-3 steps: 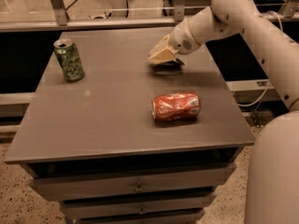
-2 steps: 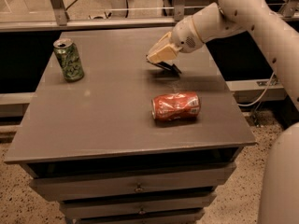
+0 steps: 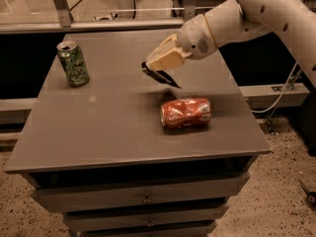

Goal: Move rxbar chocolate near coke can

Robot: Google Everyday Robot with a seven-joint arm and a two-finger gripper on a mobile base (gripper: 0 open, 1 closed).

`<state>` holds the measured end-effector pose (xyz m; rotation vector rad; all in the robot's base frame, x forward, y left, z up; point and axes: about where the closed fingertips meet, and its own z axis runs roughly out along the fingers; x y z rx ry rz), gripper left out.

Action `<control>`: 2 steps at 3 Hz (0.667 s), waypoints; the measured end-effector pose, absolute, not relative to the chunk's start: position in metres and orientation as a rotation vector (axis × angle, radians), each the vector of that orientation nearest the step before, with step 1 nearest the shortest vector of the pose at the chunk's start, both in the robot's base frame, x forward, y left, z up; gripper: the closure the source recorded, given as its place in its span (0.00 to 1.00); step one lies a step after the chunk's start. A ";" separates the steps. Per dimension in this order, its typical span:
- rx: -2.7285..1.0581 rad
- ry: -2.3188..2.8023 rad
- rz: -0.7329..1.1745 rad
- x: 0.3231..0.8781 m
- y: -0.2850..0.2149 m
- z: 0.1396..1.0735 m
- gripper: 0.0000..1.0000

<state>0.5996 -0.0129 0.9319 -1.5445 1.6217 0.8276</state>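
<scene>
The coke can (image 3: 186,112), red and dented, lies on its side on the grey table (image 3: 108,127), right of the middle. My gripper (image 3: 157,65) hangs above the table just behind and left of the can. It is shut on the rxbar chocolate (image 3: 161,76), a flat black bar that sticks out below the pale fingers, tilted down towards the can and lifted off the table top. A gap of about two fingers' width lies between the bar's lower end and the can.
A green can (image 3: 73,63) with a patterned label stands upright at the table's back left. The table has drawers below its front edge (image 3: 143,199). My white arm (image 3: 256,9) reaches in from the upper right. A rail runs behind the table.
My gripper has moved left and towards the front with the black bar in it, closer to the red can. Both cans stayed put.
</scene>
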 end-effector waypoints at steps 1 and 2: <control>-1.581 1.609 0.879 0.567 0.000 0.936 1.00; -1.607 1.591 0.911 0.542 0.016 0.931 1.00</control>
